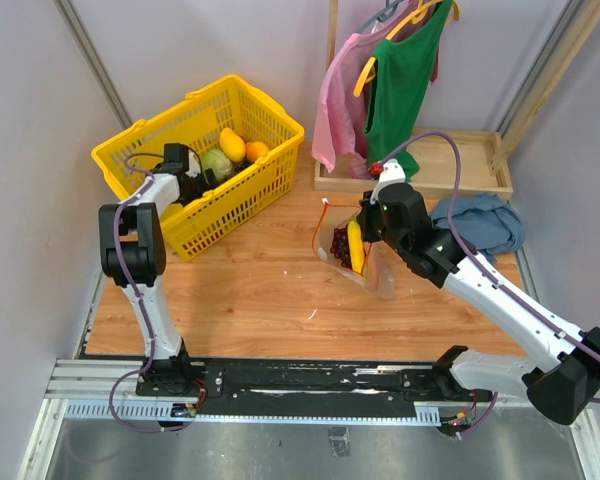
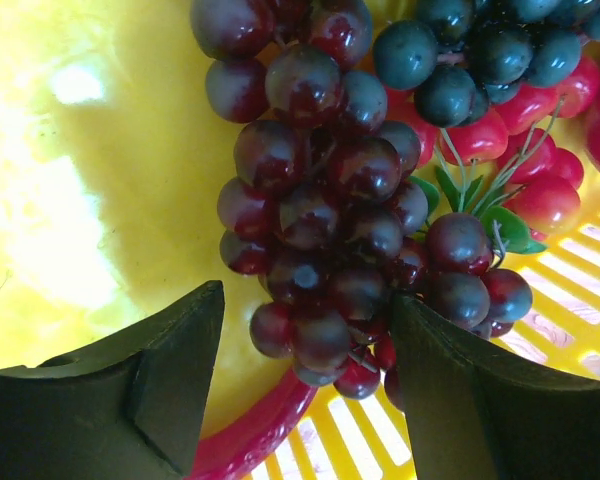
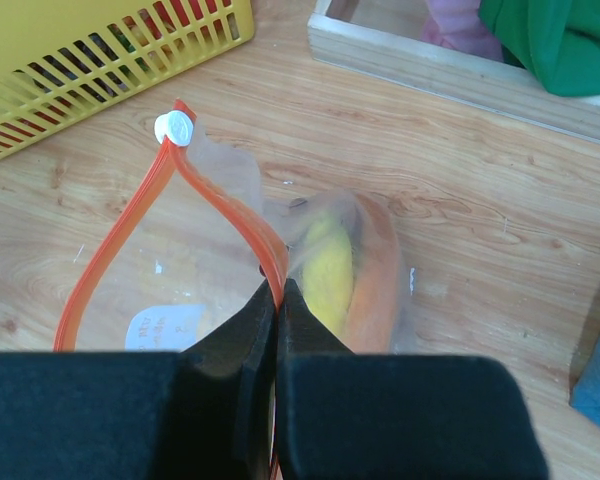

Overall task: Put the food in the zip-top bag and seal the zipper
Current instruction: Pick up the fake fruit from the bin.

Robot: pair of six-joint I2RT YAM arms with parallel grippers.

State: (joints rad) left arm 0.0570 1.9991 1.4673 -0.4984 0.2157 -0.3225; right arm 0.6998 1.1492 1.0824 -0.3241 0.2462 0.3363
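Note:
The clear zip-top bag (image 1: 372, 268) stands on the wooden table with its mouth open. My right gripper (image 3: 279, 288) is shut on the red-orange zipper (image 3: 220, 205), holding up one side of the mouth. A white slider (image 3: 173, 128) sits at the strip's far end. A yellow piece (image 3: 326, 268) and a long orange-brown piece (image 3: 377, 270) lie inside the bag. My left gripper (image 2: 305, 350) is down in the yellow basket (image 1: 150, 135), open, its fingers (image 2: 170, 380) either side of the lower end of a dark purple grape bunch (image 2: 320, 230). A red chili-like piece (image 2: 250, 440) lies under it.
The basket also holds red cherry tomatoes (image 2: 540, 190), a dark blue grape bunch (image 2: 480, 50), and green, yellow and orange produce (image 1: 230, 150). A wooden tray (image 1: 450, 160) with hanging clothes stands at the back right. A blue cloth (image 1: 480, 222) lies beside my right arm.

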